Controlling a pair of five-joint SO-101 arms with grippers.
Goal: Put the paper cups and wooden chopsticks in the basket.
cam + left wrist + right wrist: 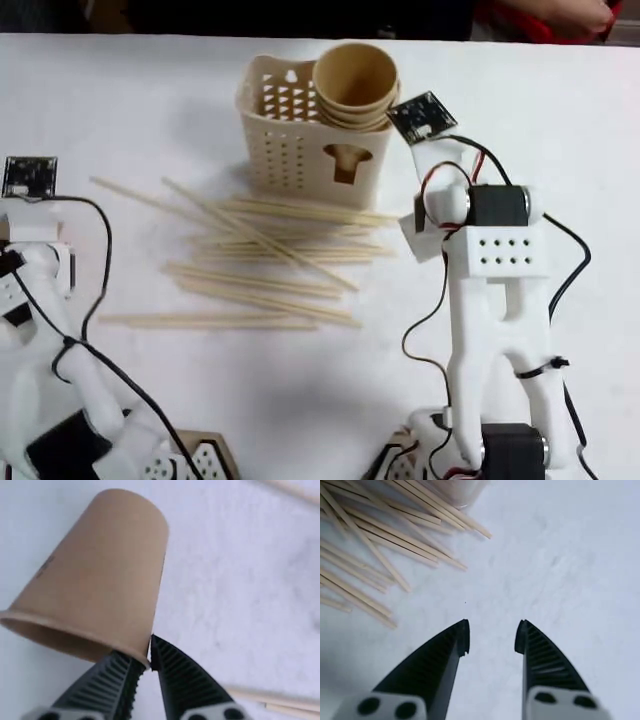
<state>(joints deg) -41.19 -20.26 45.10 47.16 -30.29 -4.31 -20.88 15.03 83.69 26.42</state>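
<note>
My left gripper (150,649) is shut on the rim of a brown paper cup (95,575), which lies tilted with its base pointing away over the white table. My right gripper (491,636) is open above bare table, with nothing between its fingers. Many wooden chopsticks (380,535) lie scattered just beyond it. In the high view the chopsticks (265,255) spread across the middle of the table in front of the cream perforated basket (285,135). A stack of paper cups (355,85) stands in the basket's right side. The right arm (495,260) sits just right of the basket and the pile.
The left arm (35,300) is at the table's left edge with a black cable looping beside it. The right arm's wires run down its left side. White table lies open left of the basket and below the chopsticks.
</note>
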